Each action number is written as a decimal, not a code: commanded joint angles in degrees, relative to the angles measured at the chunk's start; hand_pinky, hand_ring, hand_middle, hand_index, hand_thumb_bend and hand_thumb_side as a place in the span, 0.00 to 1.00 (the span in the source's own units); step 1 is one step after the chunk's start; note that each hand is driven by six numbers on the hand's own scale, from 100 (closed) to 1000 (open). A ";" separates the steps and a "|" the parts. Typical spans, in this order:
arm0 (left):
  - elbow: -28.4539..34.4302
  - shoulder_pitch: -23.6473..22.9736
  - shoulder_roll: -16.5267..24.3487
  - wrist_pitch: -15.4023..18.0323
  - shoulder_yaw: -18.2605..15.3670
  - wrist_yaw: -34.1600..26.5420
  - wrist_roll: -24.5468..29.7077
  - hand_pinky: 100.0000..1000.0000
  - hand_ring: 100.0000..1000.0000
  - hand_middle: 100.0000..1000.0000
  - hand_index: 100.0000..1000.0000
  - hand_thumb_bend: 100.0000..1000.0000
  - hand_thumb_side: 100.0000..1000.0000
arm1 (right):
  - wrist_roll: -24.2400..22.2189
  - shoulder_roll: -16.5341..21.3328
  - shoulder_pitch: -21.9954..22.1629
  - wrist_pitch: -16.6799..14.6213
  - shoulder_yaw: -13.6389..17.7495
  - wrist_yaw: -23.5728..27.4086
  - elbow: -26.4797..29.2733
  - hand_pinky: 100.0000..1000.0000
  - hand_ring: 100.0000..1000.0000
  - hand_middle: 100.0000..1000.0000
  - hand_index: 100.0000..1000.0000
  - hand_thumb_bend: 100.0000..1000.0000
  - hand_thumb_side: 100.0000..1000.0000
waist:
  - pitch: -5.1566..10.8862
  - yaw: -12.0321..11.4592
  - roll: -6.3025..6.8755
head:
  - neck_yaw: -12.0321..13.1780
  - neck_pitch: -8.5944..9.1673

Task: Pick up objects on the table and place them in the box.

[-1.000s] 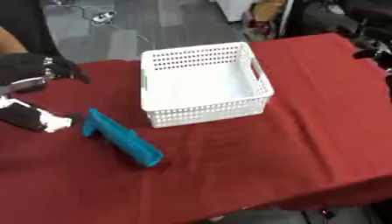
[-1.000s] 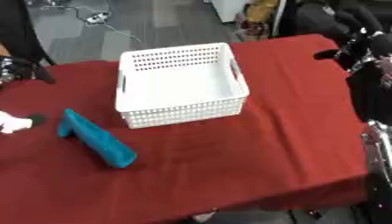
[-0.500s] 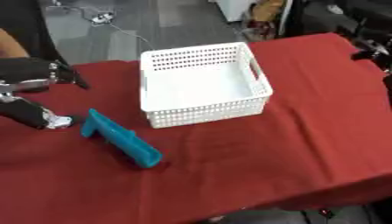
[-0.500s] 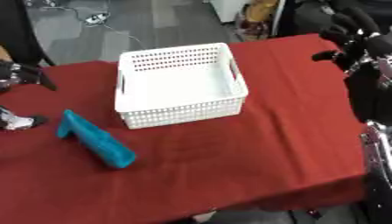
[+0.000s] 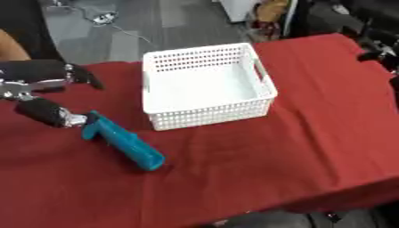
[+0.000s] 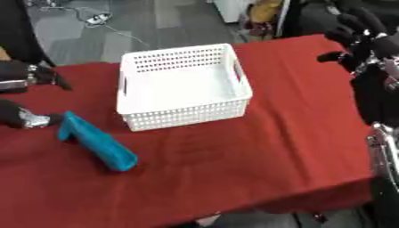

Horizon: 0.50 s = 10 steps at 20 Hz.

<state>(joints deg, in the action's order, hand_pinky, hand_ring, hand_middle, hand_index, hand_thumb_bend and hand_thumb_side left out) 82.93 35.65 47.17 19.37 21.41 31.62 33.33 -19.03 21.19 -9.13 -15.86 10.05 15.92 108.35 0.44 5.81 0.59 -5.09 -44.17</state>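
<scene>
A white perforated basket stands empty at the middle back of the red-covered table. A teal, tube-like object lies slantwise to its front left, thicker end toward me. My left hand is at the table's left side, open, with the fingers spread above and the thumb below. The thumb's black tip sits right beside the teal object's far end, and contact is unclear. My right hand hangs open over the table's far right corner, away from everything.
The red cloth drops off at the front edge and the right edge. Grey floor with cables lies behind the table. Dark robot parts fill the right border of the right eye view.
My left hand's thumb has edged right, closer to the teal object's end. The basket and the teal object lie where they were.
</scene>
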 commanded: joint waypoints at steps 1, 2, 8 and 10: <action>0.02 1.69 0.34 0.73 0.59 -0.18 0.56 0.84 0.84 0.79 0.90 0.29 0.71 | -0.19 1.42 -0.66 -0.06 0.33 0.03 0.58 0.64 0.85 0.90 1.00 0.00 1.00 | 0.52 0.11 -0.05 | -0.42 0.06; -0.09 1.81 0.23 0.87 0.91 -0.29 0.81 0.84 0.84 0.79 0.90 0.29 0.73 | -0.18 1.43 -0.70 -0.05 0.34 0.04 0.59 0.64 0.85 0.90 1.00 0.00 1.00 | 0.52 0.15 -0.04 | -0.43 0.06; -0.90 2.13 -0.11 1.52 2.45 -1.32 2.12 0.84 0.84 0.79 0.90 0.28 0.77 | -0.27 1.49 -0.82 -0.02 0.27 0.10 0.59 0.64 0.85 0.90 1.00 0.00 1.00 | 0.50 0.24 0.02 | -0.43 0.06; -1.38 2.17 -0.19 1.78 3.14 -1.68 2.70 0.84 0.84 0.79 0.90 0.29 0.79 | -0.29 1.50 -0.85 -0.02 0.27 0.12 0.57 0.64 0.85 0.90 1.00 0.00 1.00 | 0.50 0.28 0.04 | -0.37 0.06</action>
<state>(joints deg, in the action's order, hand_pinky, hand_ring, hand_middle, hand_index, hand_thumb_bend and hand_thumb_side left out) 81.42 36.69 46.17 20.99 24.66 30.42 35.67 -19.04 21.19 -9.16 -15.85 10.05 15.95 108.35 0.44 6.03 0.61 -5.09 -44.17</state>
